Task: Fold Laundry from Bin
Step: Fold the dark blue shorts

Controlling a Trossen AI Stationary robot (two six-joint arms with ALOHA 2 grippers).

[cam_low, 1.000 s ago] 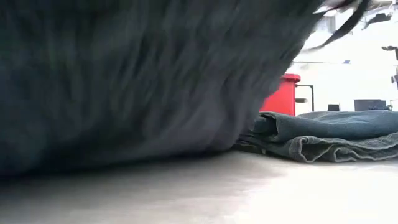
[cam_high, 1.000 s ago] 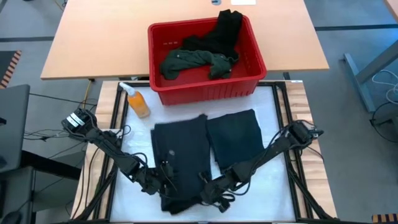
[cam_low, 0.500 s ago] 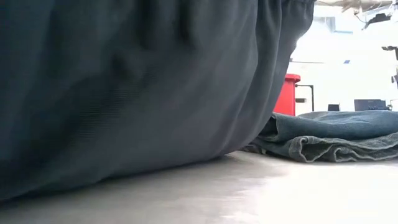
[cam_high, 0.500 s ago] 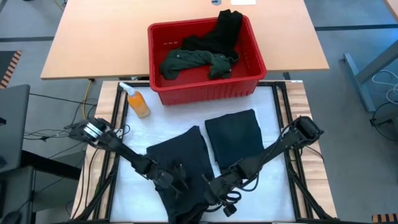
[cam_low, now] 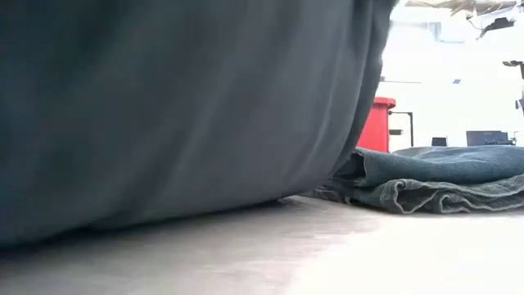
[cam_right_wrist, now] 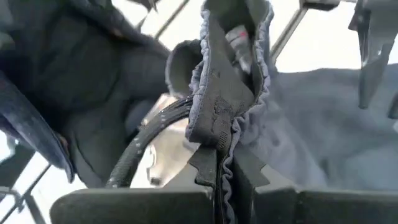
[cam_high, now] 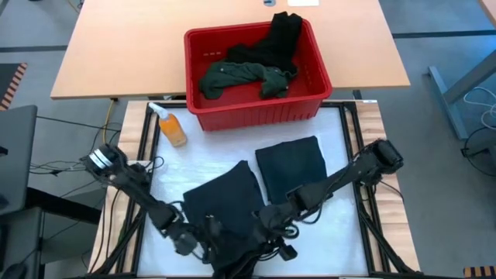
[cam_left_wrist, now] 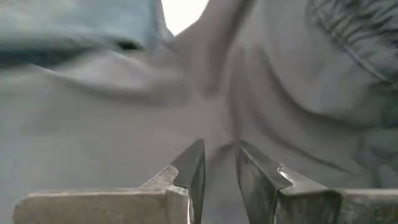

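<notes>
Both jaws pinch the black garment [cam_high: 229,205], lying diagonally

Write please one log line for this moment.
left pincer: shut on dark garment | right pincer: shut on its waistband | folded piece: on table | bin: holds laundry

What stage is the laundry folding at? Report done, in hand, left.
Done: one folded dark garment lies flat on the table.
In hand: the left gripper and right gripper are both shut on a black garment at the near edge.
Left: a green shirt and a black piece wait in the red bin.
</notes>
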